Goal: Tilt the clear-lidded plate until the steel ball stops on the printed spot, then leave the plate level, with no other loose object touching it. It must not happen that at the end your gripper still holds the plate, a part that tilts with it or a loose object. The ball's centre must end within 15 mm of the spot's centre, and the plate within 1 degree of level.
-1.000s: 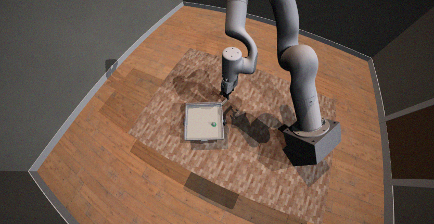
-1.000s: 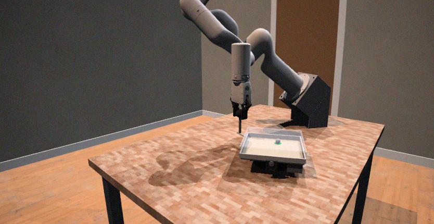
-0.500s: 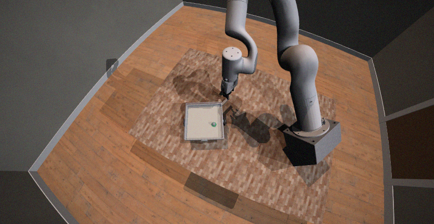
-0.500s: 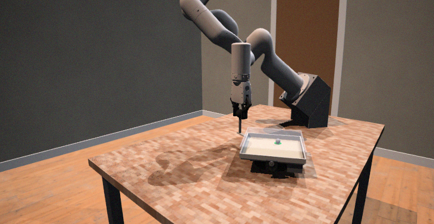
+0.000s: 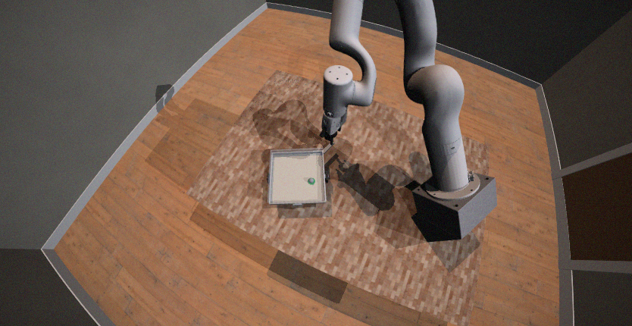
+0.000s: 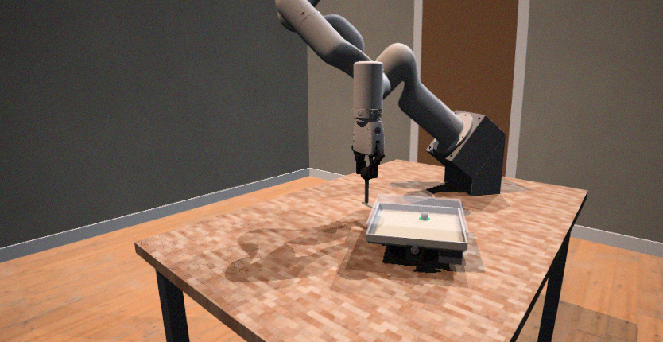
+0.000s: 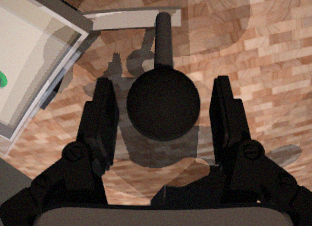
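The square grey-rimmed plate (image 5: 297, 177) with a clear lid sits on a dark pivot stand (image 6: 417, 255) on the wooden table. It looks about level in the exterior view (image 6: 417, 226). The steel ball (image 6: 423, 214) rests on the green printed spot (image 6: 423, 218), near the plate's right side (image 5: 311, 181). An upright dark handle with a round knob (image 7: 163, 103) stands on a tab (image 7: 134, 17) at the plate's far corner. My gripper (image 7: 163, 93) points down around the knob and is open, with a gap on each side. It also shows in the top and exterior views (image 5: 328, 136) (image 6: 367, 169).
The arm's grey base block (image 5: 455, 208) stands on the table to the right of the plate. The table's front edge (image 6: 324, 302) lies in front of the plate in the exterior view. A door (image 6: 468, 60) is behind the base.
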Robot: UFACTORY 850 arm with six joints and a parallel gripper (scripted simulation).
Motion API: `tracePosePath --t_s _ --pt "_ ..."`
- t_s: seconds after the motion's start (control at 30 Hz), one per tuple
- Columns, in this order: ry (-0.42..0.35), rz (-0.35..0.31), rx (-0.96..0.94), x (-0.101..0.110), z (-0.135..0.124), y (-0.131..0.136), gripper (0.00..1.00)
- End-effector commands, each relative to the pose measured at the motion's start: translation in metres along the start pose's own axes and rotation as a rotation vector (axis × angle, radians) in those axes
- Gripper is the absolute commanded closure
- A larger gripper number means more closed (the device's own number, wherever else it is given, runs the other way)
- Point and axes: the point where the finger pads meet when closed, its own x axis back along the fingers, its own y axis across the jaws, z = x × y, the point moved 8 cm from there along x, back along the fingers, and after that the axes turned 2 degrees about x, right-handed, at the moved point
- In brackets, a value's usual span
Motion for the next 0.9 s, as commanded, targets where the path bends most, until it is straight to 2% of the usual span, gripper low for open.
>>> tracePosePath --t_s 0.0,0.87 --pt "0.001 0.001 -0.001 0.006 0.0 0.0 0.39" --pt "0.001 0.001 -0.001 0.042 0.0 0.0 0.39"
